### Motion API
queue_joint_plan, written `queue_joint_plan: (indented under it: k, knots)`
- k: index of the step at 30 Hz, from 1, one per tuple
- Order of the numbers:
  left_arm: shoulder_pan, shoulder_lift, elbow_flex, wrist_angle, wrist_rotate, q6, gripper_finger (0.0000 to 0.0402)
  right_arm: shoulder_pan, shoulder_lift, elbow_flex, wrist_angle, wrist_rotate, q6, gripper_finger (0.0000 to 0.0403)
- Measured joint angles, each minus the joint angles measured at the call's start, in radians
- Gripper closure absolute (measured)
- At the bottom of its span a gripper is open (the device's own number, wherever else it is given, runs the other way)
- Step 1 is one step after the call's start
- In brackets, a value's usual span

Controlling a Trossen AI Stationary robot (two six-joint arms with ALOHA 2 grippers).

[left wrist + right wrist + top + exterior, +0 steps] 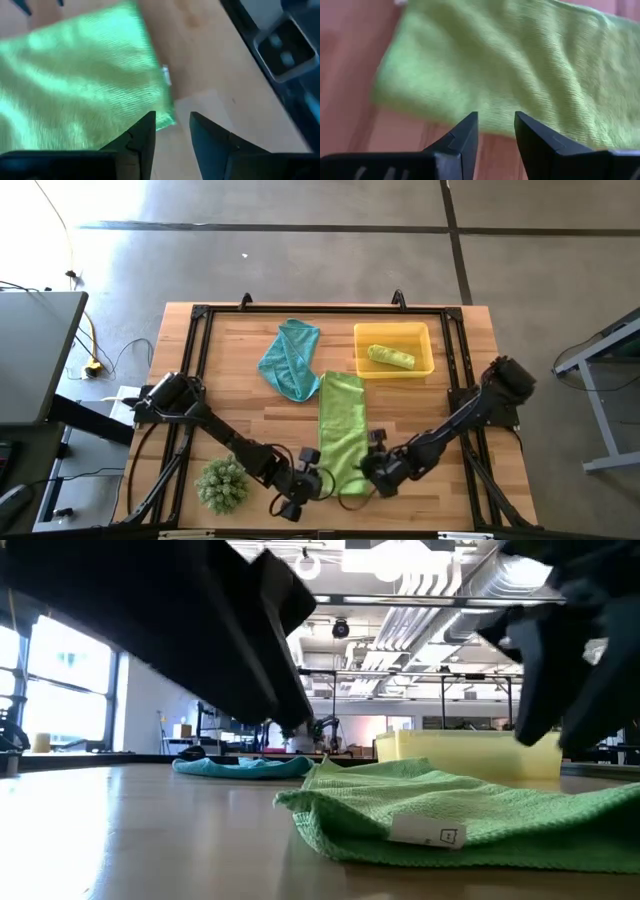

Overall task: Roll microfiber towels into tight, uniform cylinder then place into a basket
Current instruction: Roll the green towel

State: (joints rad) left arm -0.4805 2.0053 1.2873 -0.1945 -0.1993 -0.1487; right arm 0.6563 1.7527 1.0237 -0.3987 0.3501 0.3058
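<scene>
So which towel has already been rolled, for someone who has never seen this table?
Find the yellow basket at the far right of the wooden table. Inside it lies a lime-green towel rolled into a short cylinder. The other green towel lies flat and the teal towel is loosely crumpled, both outside the basket.

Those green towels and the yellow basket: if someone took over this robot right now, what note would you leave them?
Left gripper: open, empty, at the near left corner of the folded lime-green towel.
Right gripper: open, empty, at that towel's near right edge.
Done: one rolled lime-green towel lies in the yellow basket.
Left: roll the folded green towel, which lies flat mid-table, and put it in the basket; then the teal towel, which lies crumpled left of the basket.
</scene>
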Motion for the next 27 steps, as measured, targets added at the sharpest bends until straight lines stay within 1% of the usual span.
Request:
queue_joint_plan:
  k: [3,7,12,18,23,27]
  knots:
    - [-0.001,0.004,0.000,-0.006,-0.015,0.141,0.0291,0.036,0.003,0.002,0.036,-0.005,-0.081,0.0282]
    - [0.001,0.004,0.000,0.000,-0.030,0.207,0.0290,0.067,0.030,0.002,0.049,-0.028,-0.105,0.0282]
    - [0.003,0.004,0.000,0.003,-0.010,0.207,0.0277,0.082,0.047,0.002,0.048,-0.025,-0.126,0.0282]
    - [0.010,0.023,0.000,0.055,0.012,0.205,0.0245,0.093,0.047,0.002,0.057,-0.046,-0.309,0.0279]
    - [0.015,0.074,0.000,0.091,0.007,0.239,0.0225,0.093,0.047,0.002,0.095,-0.055,-0.313,0.0267]
    - [0.021,0.095,0.000,0.080,0.007,0.246,0.0222,0.092,0.050,0.002,0.127,-0.070,-0.312,0.0263]
